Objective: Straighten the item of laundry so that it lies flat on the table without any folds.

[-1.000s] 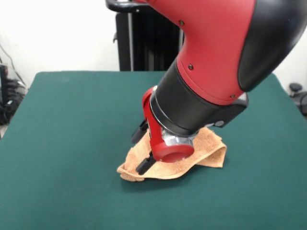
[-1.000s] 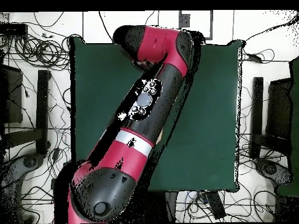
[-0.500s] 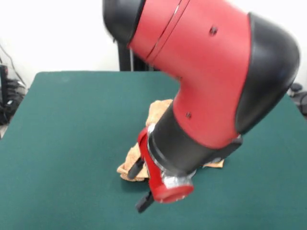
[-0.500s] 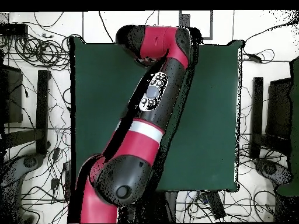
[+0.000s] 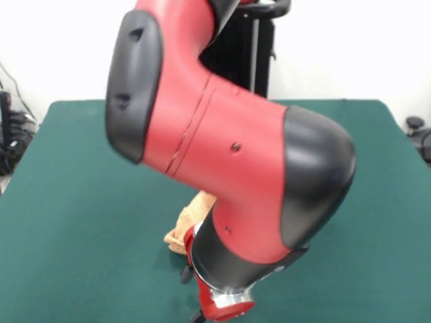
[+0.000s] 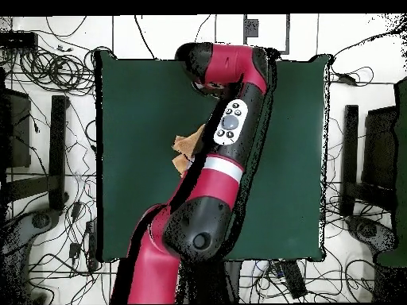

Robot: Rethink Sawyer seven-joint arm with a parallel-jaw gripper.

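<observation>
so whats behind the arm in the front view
A strip of the orange towel shows past the arm, bunched, lying on the green table. The rest of it is covered. Overhead, another crumpled part shows beside the arm. The hand is open and empty.

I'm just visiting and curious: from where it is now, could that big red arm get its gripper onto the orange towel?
Probably yes. The towel lies crumpled on the table right beside the arm's wrist, with nothing between them; the arm itself hides most of it.
</observation>
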